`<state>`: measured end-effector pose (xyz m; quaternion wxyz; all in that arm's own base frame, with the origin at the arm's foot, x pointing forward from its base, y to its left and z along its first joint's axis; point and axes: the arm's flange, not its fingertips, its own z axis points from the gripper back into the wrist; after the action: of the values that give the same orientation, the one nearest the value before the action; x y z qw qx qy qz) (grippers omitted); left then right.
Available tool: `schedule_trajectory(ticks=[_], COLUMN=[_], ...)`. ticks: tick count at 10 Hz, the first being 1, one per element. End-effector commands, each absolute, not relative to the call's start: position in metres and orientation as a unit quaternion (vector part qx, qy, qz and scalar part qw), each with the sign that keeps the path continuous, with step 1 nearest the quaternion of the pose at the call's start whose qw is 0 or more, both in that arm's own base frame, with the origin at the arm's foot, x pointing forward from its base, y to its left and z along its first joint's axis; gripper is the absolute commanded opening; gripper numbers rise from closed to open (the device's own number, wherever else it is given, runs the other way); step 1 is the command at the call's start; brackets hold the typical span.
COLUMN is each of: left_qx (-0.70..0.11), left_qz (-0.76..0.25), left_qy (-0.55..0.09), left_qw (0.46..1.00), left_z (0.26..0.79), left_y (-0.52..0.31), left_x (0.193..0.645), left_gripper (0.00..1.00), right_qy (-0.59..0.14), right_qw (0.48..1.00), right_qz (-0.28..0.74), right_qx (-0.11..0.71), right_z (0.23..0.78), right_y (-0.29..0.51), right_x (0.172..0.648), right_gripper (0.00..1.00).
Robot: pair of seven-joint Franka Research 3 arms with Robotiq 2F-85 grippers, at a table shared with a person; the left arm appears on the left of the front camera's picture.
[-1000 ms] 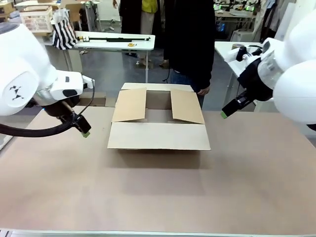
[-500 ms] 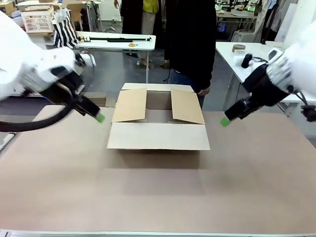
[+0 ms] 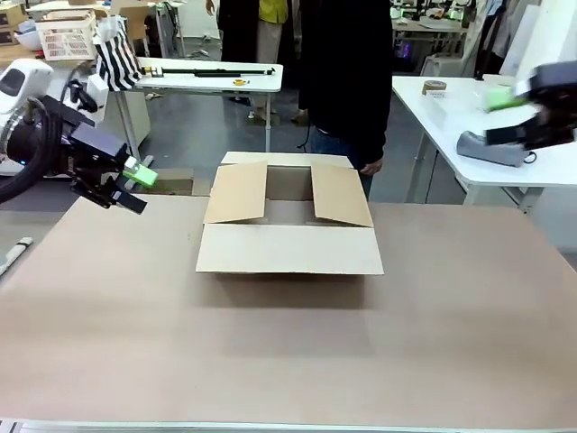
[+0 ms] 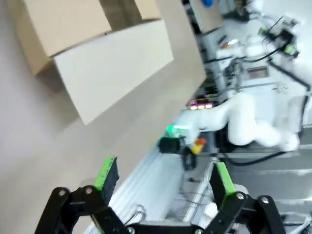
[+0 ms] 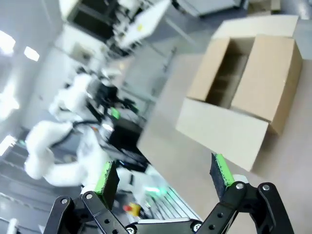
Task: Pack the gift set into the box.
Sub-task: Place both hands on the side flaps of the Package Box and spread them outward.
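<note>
The box (image 3: 288, 225) is plain brown cardboard and sits at the middle of the table with its front and back flaps folded out and its two side flaps lying inward over part of the opening. It also appears in the left wrist view (image 4: 97, 53) and in the right wrist view (image 5: 243, 92). The gift set is out of view. My left gripper (image 3: 135, 187) hovers over the table's left side, well left of the box. Its wrist view shows it open (image 4: 164, 175) with nothing between the green pads. My right gripper (image 3: 505, 117) is blurred, high at the far right above a side table. It is open and empty too (image 5: 163, 174).
A person in dark clothes (image 3: 347, 72) stands right behind the box, one hand (image 3: 371, 167) by its far right corner. A white side table (image 3: 451, 126) at the right carries a tape roll (image 3: 435, 87). Farther back is a table with a long black rod (image 3: 207, 70).
Both arms have swung outward and away from the box: the left gripper back toward the left edge, the right gripper up and right over the side table. The box has stayed put.
</note>
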<state>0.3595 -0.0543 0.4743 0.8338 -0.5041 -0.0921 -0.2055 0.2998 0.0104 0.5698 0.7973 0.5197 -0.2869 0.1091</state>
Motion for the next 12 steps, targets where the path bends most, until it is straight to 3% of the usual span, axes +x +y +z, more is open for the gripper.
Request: schedule_trajectory(ticks=[1,2,3,7,9,10,12], left_qx=[-0.575,-0.585,-0.543,-0.549,-0.533,-0.496,-0.439], left_qz=[-0.148,-0.123,-0.172,-0.156,-0.165,-0.136,-0.021], left_qy=[-0.132,-0.198,-0.095,-0.099,-0.178,-0.201,-0.192], left_qw=[0.793,0.777,0.817,0.815,0.81,0.834,0.878], left_z=[0.47,0.465,0.47,0.465,0.52,0.553,0.589], left_y=[-0.021,-0.009,-0.03,-0.024,-0.065,-0.103,-0.185], left_x=[0.368,0.361,0.363,0.361,0.375,0.392,0.432], left_gripper=[1.0,1.0,1.0,1.0,1.0,1.0,1.0], right_qy=[-0.278,-0.287,-0.287,-0.287,-0.287,-0.287,-0.287], right_qw=[0.788,0.797,0.797,0.797,0.797,0.797,0.797], right_qz=[0.071,0.109,0.109,0.109,0.109,0.109,0.109], right_qx=[0.544,0.52,0.52,0.52,0.52,0.52,0.52], right_z=[0.519,0.57,0.57,0.57,0.57,0.57,0.57], right_y=[0.004,0.01,0.01,0.01,0.01,0.01,0.01], right_x=[0.31,0.3,0.3,0.3,0.3,0.3,0.3], right_gripper=[1.0,1.0,1.0,1.0,1.0,1.0,1.0])
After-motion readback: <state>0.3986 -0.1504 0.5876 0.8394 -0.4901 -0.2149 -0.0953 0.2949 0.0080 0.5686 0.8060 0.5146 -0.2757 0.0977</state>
